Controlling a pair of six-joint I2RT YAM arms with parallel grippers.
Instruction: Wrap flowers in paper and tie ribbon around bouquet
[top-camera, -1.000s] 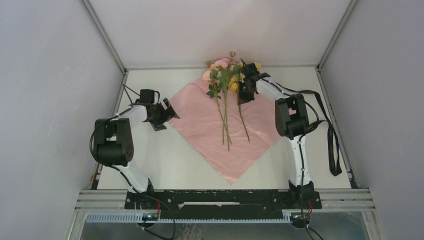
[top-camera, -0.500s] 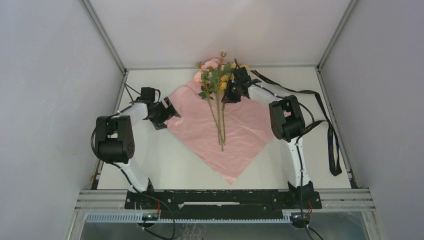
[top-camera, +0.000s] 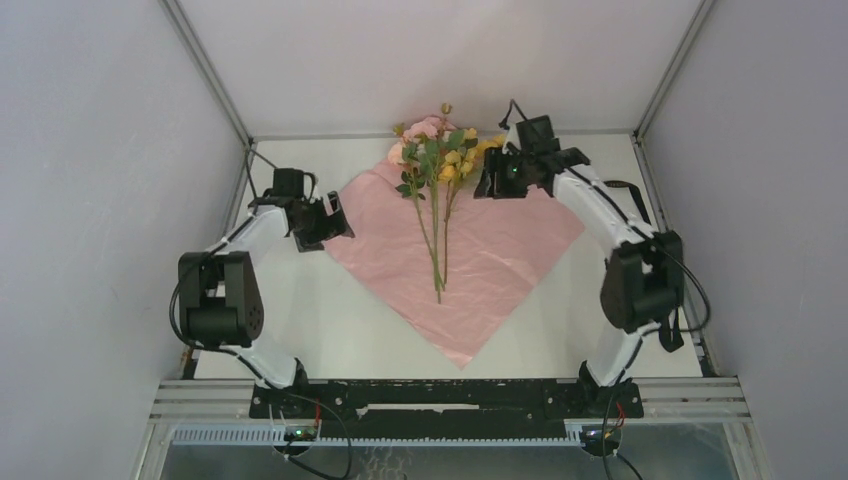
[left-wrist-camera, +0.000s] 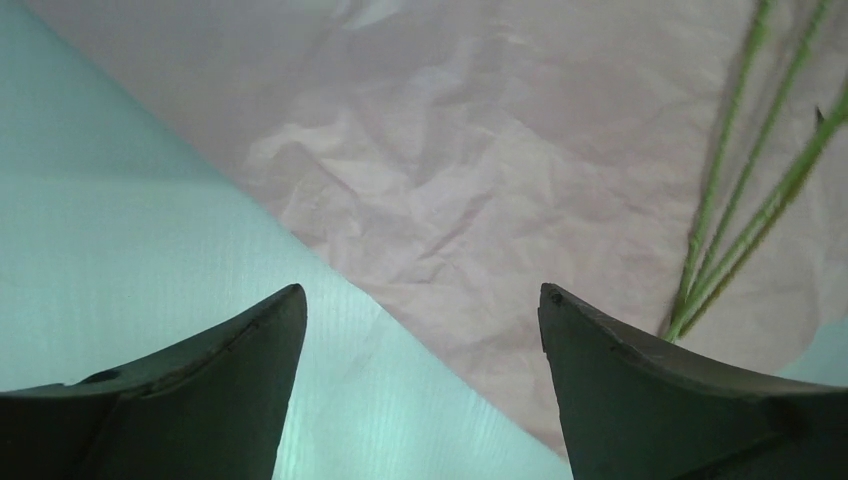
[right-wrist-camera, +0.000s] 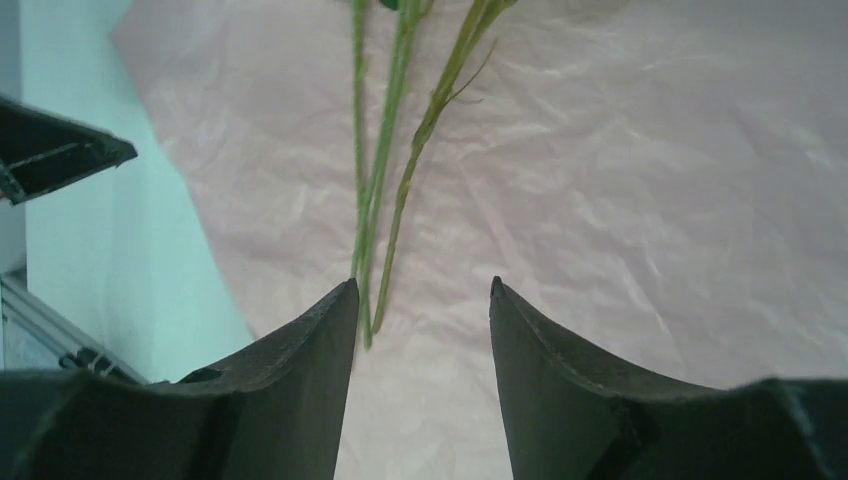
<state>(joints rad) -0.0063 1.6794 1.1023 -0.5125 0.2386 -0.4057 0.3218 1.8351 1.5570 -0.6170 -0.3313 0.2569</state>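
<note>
The paper (top-camera: 500, 255) lies flat as a pale pink diamond in the middle of the table. On it rest the flowers (top-camera: 437, 150), pink and yellow heads over the far corner and thin green stems (top-camera: 438, 260) running toward me. My right gripper (top-camera: 487, 182) hovers just right of the blossoms, open and empty; in its wrist view (right-wrist-camera: 422, 290) the stems (right-wrist-camera: 385, 180) lie loose on the paper (right-wrist-camera: 650, 180) below. My left gripper (top-camera: 335, 215) is open over the paper's left edge (left-wrist-camera: 480, 150), with the stems (left-wrist-camera: 740, 200) far to its right. The ribbon (top-camera: 645, 203) is mostly hidden behind the right arm.
A bare white tabletop (top-camera: 330, 320) surrounds the paper. Grey enclosure walls with metal corner posts (top-camera: 210, 75) close the left, right and back sides. The black base rail (top-camera: 450, 395) runs along the near edge. The right arm's elbow (top-camera: 640, 285) stands near the table's right edge.
The right gripper carried the flowers left across the paper, let go and opened, then drew back to the right while its elbow swung outward. The left gripper barely moved.
</note>
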